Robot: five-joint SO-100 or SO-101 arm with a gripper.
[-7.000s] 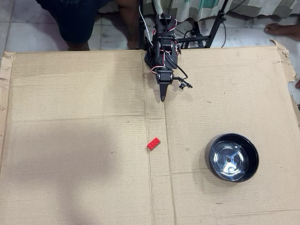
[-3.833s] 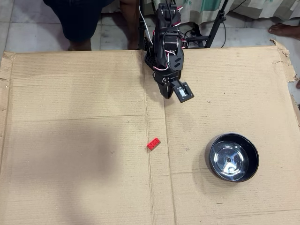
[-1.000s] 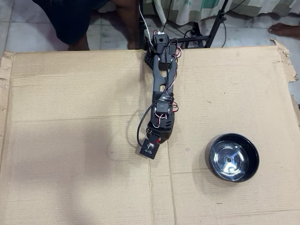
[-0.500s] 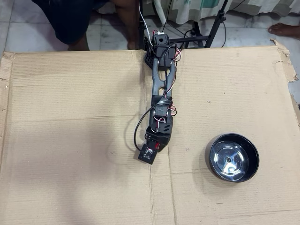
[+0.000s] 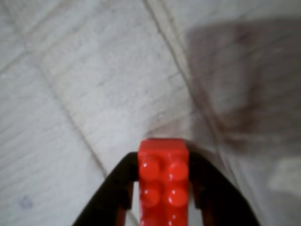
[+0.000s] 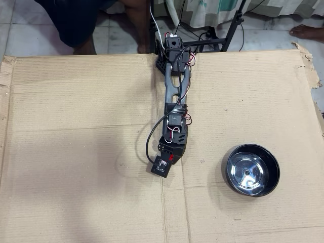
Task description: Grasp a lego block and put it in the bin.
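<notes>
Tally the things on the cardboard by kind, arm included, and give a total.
Red brick, held in the pincer: 1
Bowl, black outside, shiny inside: 1
Robot arm: 1
Total: 3

Home floor setup: cardboard sheet (image 6: 76, 126) on tiles (image 6: 121, 30), bare feet (image 6: 306, 31), fabric behind.

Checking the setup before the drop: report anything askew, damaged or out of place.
Only the cardboard sheet looks worn: its corners are torn at the overhead view's top right and left edge. The lego block sits straight in the gripper, and the bin stands upright and empty.
</notes>
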